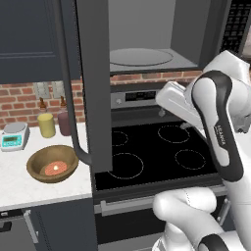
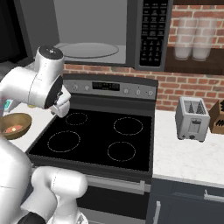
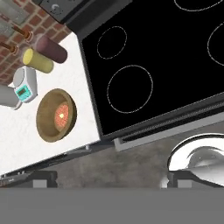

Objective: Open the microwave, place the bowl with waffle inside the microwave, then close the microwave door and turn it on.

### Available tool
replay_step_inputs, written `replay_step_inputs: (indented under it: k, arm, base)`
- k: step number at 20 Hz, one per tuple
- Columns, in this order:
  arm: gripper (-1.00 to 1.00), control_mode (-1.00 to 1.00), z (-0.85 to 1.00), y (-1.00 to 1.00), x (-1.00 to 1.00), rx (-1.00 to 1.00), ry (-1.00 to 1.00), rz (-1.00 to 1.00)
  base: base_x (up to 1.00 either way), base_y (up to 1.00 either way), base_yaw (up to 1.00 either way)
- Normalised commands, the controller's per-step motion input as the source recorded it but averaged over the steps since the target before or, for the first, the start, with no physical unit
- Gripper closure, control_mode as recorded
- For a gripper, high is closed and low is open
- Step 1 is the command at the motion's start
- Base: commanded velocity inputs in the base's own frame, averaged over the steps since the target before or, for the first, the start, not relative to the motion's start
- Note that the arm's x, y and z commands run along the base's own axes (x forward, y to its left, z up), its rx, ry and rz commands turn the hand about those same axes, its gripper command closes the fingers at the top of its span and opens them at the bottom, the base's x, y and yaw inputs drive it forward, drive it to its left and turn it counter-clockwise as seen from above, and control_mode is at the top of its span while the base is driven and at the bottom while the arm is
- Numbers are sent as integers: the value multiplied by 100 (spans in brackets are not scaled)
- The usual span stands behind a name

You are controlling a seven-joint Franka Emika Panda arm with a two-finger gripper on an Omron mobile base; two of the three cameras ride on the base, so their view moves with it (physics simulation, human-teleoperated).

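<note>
Brown wood bowl (image 1: 52,163): one, round, wide and shallow, standing on the white speckled surface (image 1: 29,188) just left of the stove; it also shows in the hand view (image 3: 56,115) and at the left edge of the right base view (image 2: 14,124).
Waffle (image 1: 55,168): one small reddish-orange disc with a pale yellow spot at its centre, lying in the bottom of the bowl.
Microwave (image 2: 105,30): one black box mounted above the stove, cavity open, with one round pale turntable plate (image 2: 86,49) on its floor.
Microwave door (image 1: 93,83): one dark-grey panel swung wide out to the left, seen nearly edge-on, with a long curved bar handle (image 1: 68,93) on its outer edge.
Button panel (image 2: 152,30): one strip at the microwave's right; rows of keys, lettering too small to read.
Stove (image 2: 96,138): one black glass top with four ring burners; a small display on its back panel is unreadable.
Canisters: two, one yellow (image 1: 46,125) and one maroon (image 1: 64,122), side by side behind the bowl.
Kitchen scale (image 1: 13,136): one, white with a teal screen, left of the canisters.
Toaster (image 2: 192,118): one, silver, two slots, on the surface right of the stove.
Writing: a small vertical label on the arm's dark link, not legible.
End effector (image 3: 107,179): hangs above the stove's front edge, well apart from the bowl; only the dark fingertips (image 3: 43,179) peek in at the bottom of the hand view, spread wide and holding nothing.
</note>
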Motion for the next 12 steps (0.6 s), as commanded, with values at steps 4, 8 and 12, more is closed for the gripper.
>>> replay_step_inputs:
  k: [4,8,12]
  arm:
    - [-100,-100,-15,11,80,8,6,6]
    - [-100,-100,-8,4,67,12,10,13]
    - [-100,-100,-16,7,49,10,15,15]
  base:
    - [0,0,0]
    - [0,0,0]
    - [0,0,0]
